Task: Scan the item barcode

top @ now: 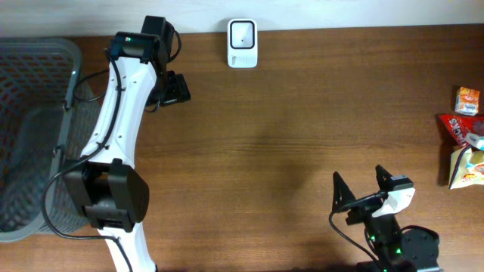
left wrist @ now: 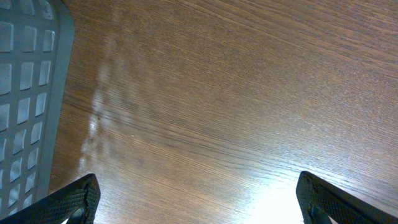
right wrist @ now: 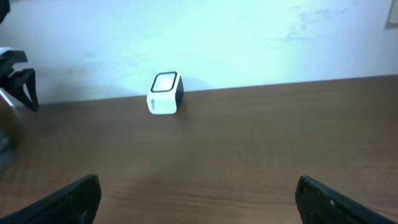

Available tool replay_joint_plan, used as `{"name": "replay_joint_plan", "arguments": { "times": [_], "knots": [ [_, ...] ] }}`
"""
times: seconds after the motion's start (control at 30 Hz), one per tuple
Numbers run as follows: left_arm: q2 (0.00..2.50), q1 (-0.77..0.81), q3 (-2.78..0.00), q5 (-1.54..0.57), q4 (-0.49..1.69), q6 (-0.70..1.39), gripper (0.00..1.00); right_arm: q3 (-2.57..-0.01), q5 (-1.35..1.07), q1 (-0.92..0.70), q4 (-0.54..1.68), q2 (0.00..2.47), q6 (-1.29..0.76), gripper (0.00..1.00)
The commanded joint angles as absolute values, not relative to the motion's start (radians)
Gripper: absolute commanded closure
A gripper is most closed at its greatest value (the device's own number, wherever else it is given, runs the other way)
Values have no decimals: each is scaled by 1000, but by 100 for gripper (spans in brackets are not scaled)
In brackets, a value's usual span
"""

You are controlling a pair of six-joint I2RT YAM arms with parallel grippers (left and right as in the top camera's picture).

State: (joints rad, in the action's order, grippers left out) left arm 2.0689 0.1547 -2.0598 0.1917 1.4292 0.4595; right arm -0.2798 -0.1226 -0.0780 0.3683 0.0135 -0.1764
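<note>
Both empty, jaws wide: left gripper (top: pixel 178 89) and right gripper (top: pixel 358 178). The snacks (top: pixel 460 127) lie far right of the scanner (top: pixel 242 43), and the right gripper is much nearer them.

- The snack packets (top: pixel 463 140) run off the right edge of the overhead view, and their print is too small for me to read (any barcode included).
- The basket (top: pixel 34 113) is cut by the left edge there.
- The wrist views crop my left gripper (left wrist: pixel 198 202) and right gripper (right wrist: pixel 198 199) to finger ends at the bottom corners.
</note>
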Motion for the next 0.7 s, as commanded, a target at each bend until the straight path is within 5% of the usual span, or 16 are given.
{"name": "replay_joint_plan", "arguments": {
  "times": [0.0,0.43,0.67],
  "knots": [
    [2051,154,-2066,199,1430,447,1,-201,-133,-71,288,3,-162,1],
    [2051,154,-2066,199,1430,447,1,-9,-116,-70,-136,3,-161,1],
    [2051,154,-2066,199,1430,447,1,-6,-76,-32,-118,3,-161,2]
  ]
}}
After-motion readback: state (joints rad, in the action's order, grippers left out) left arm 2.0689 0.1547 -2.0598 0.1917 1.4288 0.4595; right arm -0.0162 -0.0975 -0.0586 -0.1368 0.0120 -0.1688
